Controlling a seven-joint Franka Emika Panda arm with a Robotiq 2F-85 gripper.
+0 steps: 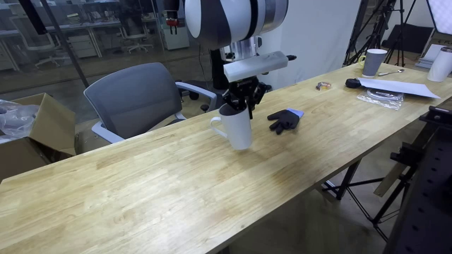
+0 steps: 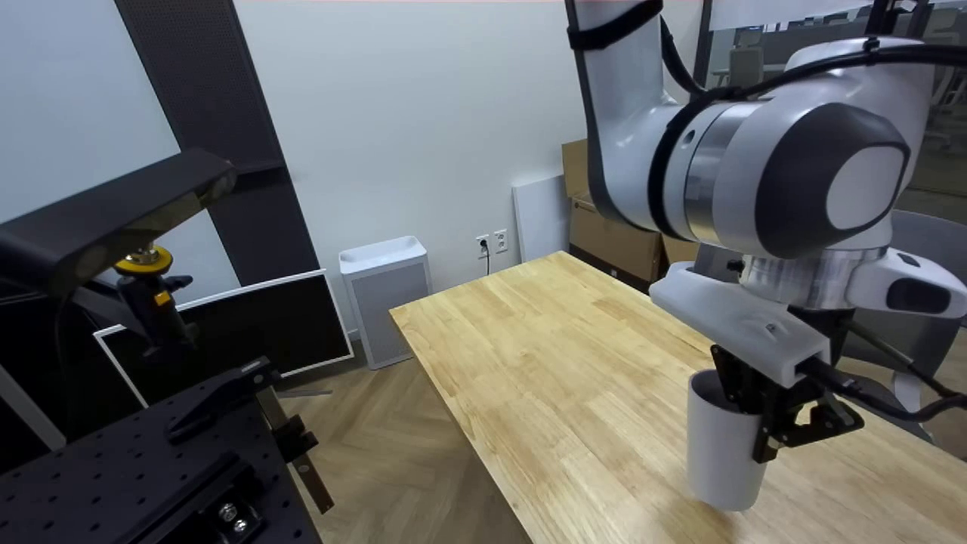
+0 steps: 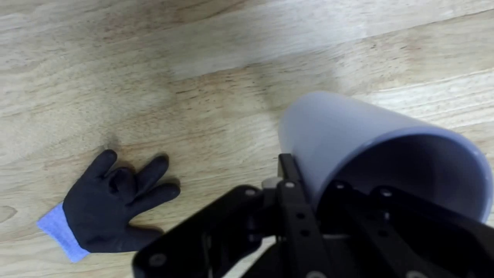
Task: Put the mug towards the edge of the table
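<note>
The white mug (image 1: 237, 130) is held over the middle of the light wood table (image 1: 141, 190), slightly tilted, with its handle facing away from the gripper. It also shows in an exterior view (image 2: 721, 461) and the wrist view (image 3: 332, 123). My gripper (image 1: 246, 106) is shut on the mug's rim wall, one finger outside and one inside the dark interior; the inner fingertip is hidden in both exterior views. The wrist view shows the gripper (image 3: 314, 189) pinching the wall. A shadow lies beside the mug's base; the base is clear of the table (image 2: 544, 355).
A black glove (image 1: 285, 119) with a blue cuff lies near the mug. Papers (image 1: 399, 87), a bagged cable (image 1: 383, 97), a greyish cup (image 1: 374, 63) and a white tumbler (image 1: 441, 65) stand at the far end. A grey chair (image 1: 137, 98) touches one long side.
</note>
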